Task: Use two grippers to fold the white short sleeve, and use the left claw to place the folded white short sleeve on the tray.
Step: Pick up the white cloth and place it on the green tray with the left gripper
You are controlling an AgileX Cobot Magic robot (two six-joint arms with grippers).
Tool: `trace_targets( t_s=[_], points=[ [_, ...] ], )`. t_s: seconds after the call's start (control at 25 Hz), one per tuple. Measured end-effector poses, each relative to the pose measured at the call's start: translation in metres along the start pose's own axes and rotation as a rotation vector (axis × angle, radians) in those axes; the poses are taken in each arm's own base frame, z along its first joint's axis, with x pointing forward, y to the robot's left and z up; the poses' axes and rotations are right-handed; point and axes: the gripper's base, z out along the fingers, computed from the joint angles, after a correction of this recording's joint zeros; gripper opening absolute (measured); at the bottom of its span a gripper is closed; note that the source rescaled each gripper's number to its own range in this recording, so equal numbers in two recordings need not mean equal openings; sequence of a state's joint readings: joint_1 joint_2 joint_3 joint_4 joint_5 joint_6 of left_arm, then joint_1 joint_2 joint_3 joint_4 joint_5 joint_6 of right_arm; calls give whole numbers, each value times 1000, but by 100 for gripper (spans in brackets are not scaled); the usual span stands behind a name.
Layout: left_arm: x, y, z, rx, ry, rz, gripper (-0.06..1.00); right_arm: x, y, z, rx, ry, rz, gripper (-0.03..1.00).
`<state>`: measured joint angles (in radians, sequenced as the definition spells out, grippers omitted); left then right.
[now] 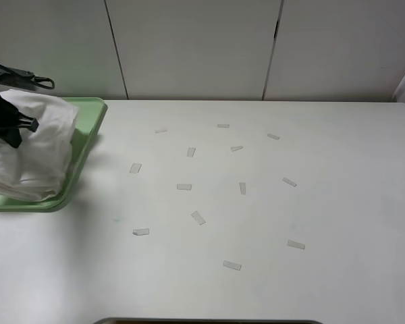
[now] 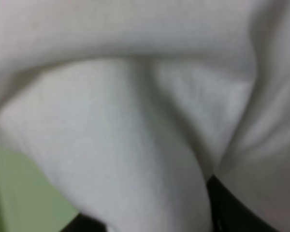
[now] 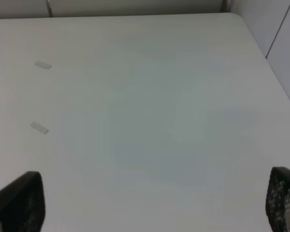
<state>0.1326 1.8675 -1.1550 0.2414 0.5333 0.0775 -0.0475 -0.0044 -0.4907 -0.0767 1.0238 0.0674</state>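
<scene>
My left claw [image 1: 13, 131] pinches the white short sleeve [image 1: 34, 152] — a folded bundle over the tray [image 1: 88, 131] at the table's far left. My right gripper [image 3: 154, 203] hangs with fingers spread wide — nothing between them, bare table [image 3: 159, 121] below.

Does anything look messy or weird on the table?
Yes. Small white paper strips lie scattered across the table, pointing every which way. The white shirt hangs bunched over the green tray, held by the left gripper, not flat.

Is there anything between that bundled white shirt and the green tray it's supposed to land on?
Nothing visible. The white shirt, gripped by the left tool, already sits over the tray. The paper strips lie on the table, off to the side.
</scene>
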Motion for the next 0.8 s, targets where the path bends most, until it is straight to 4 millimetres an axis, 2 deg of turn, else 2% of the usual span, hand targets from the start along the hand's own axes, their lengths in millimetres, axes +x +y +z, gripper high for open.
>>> trace_targets(
  t_s=[0.2, 0.4, 0.68, 0.72, 0.8],
  points=[
    [0, 19, 2, -24, -52, -19, 30, 0, 0, 0, 0, 0, 0, 100],
    [-3, 20, 10, -28, -82, 46, 30, 0, 0, 0, 0, 0, 0, 100],
    [-7, 20, 10, -33, -116, 57, 30, 0, 0, 0, 0, 0, 0, 100],
    [-7, 20, 10, -35, -125, 57, 31, 0, 0, 0, 0, 0, 0, 100],
    [-8, 20, 10, -36, -134, 57, 48, 0, 0, 0, 0, 0, 0, 100]
  ],
)
